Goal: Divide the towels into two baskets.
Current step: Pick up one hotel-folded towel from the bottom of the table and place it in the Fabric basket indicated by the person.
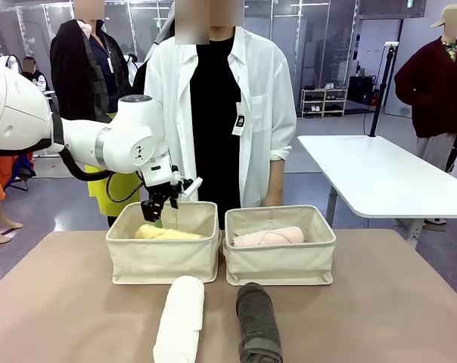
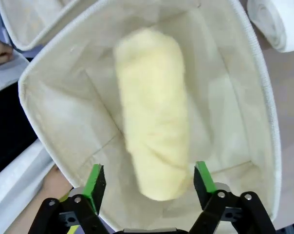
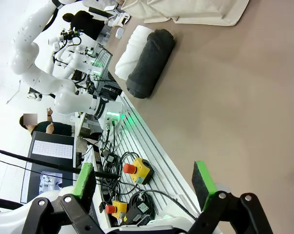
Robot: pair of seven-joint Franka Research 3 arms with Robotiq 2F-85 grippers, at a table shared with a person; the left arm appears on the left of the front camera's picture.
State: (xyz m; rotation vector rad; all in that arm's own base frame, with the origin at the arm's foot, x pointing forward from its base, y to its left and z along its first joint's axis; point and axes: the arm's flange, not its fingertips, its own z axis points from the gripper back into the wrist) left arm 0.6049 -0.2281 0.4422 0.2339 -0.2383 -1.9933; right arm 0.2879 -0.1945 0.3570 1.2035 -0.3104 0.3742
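Yellow towel (image 1: 166,234) lies flat on the floor of the left-hand basket (image 1: 164,261), lengthwise along it, seen left of centre in the front view. Pink towel (image 1: 268,237) lies in the right-hand basket (image 1: 280,265), just beside the first. White towel (image 1: 180,318) and dark grey towel (image 1: 258,321) lie side by side on the counter (image 1: 380,302) at the lower centre, not yet sorted. Left claw (image 2: 148,176) hangs just above the yellow towel's near end, released: the green pads stand wide on either side of the roll and nothing is gripped. Right claw (image 3: 143,179) is also released and empty, parked over bare counter with the grey and white rolls near the top of its wrist view. By my read the drop is done and the step in hand is the withdrawal. You should lift the left claw straight up with the jaws spread, so that the pads do not snag the terry or drag the soft basket wall, and swing only once the tips are above the rim. A person (image 1: 213,113) stands just behind the baskets, so retreat toward the lower edge of the front view. Then take one remaining roll per basket for an even split.
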